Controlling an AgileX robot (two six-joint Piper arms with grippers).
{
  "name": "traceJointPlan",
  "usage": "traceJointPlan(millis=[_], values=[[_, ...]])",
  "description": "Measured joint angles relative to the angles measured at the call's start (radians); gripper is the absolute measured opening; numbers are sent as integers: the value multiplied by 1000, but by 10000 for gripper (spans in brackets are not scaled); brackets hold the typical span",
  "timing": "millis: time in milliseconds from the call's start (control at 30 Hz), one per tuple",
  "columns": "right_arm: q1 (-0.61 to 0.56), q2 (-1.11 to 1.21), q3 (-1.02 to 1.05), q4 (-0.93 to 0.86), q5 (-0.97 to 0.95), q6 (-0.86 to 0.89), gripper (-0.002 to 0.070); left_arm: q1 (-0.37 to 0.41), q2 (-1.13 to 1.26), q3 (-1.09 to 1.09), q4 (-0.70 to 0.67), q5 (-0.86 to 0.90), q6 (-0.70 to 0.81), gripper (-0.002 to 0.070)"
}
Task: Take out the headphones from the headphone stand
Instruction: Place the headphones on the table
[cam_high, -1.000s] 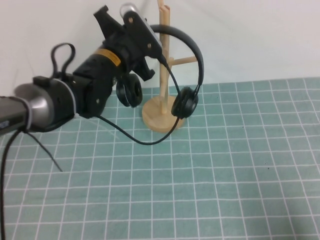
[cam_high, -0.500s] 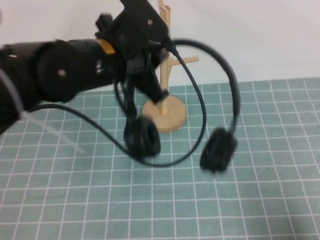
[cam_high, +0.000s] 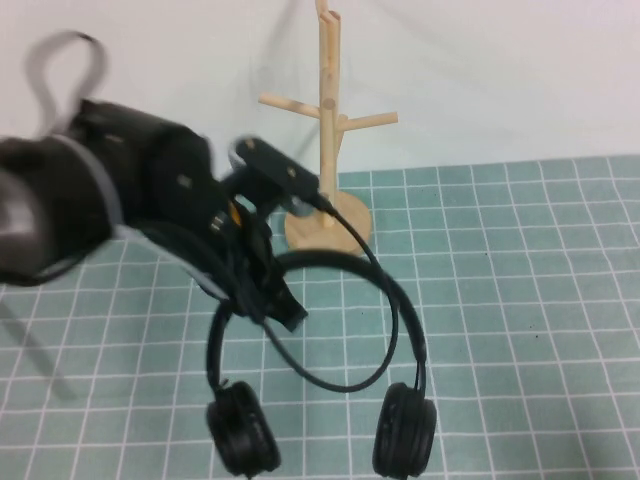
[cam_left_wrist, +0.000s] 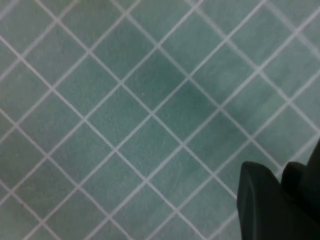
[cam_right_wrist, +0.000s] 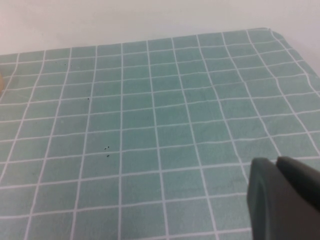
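A: Where are the headphones (cam_high: 330, 380) now?

B: They are off the headphone stand (cam_high: 326, 150). One second ago the left gripper already held the headband up at the stand, above the pegs; now the pegs are bare, and the headphones hang in front of the stand, nearer to the camera, above the green grid mat (cam_high: 520, 330).

A: Which arm holds them?

B: The left gripper (cam_high: 262, 283), in the left half of the high view. Its fingers pinch the thin headband near its top, and both ear cups dangle low, close to the mat or perhaps touching it; this cannot be decided.

A: And the right gripper (cam_right_wrist: 285, 202)?

B: It appears only in its own wrist view, at the corner, over bare mat. Its fingers are pressed together.

A: So what does the change mean?

B: The lifting off seems finished. Probably only laying the headphones down and releasing them remains. The black cable (cam_high: 330, 375) loops under the headband and could catch.
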Motion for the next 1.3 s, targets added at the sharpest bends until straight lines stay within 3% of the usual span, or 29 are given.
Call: traceJointPlan(millis=[333,633,800,900,1133,1300], values=[[0,0,0,0,0,0,-8,2,267,0,24,-104,-42,52],[0,0,0,0,0,0,-8,54,370,-2,37,-193,-122,52],[0,0,0,0,0,0,-8,63,405,-4,39,-219,-72,68],[0,0,0,0,0,0,-8,63,409,-6,37,-220,-64,149],[0,0,0,0,0,0,-8,63,371,-7,43,-214,-86,456],[0,0,0,0,0,0,-8,40,202,26,64,-204,-109,477]])
